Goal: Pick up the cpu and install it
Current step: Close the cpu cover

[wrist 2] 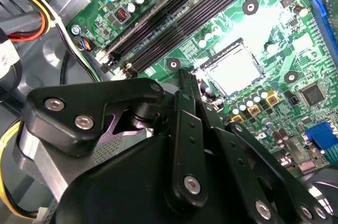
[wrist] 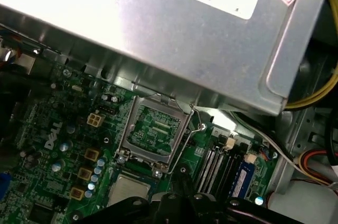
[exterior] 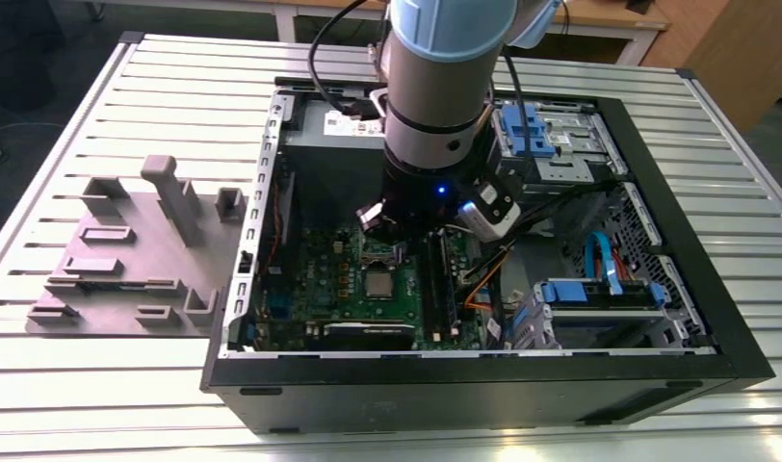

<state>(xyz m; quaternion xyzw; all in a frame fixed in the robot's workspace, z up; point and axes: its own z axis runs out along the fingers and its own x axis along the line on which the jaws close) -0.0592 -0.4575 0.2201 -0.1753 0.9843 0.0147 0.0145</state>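
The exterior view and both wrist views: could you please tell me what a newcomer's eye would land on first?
The big arm reaching down into the open computer case dominates the exterior view, its end effector low over the green motherboard. In both wrist views the silvery cpu sits in its socket, the metal frame hinged open beside it.

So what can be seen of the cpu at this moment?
The cpu is a small flat square chip with a silvery-grey metal top, glaring under light. It lies flat in its socket on the green motherboard, beside the memory slots; the socket's metal frame stands swung open. The gripper hangs just above, seemingly not touching it.
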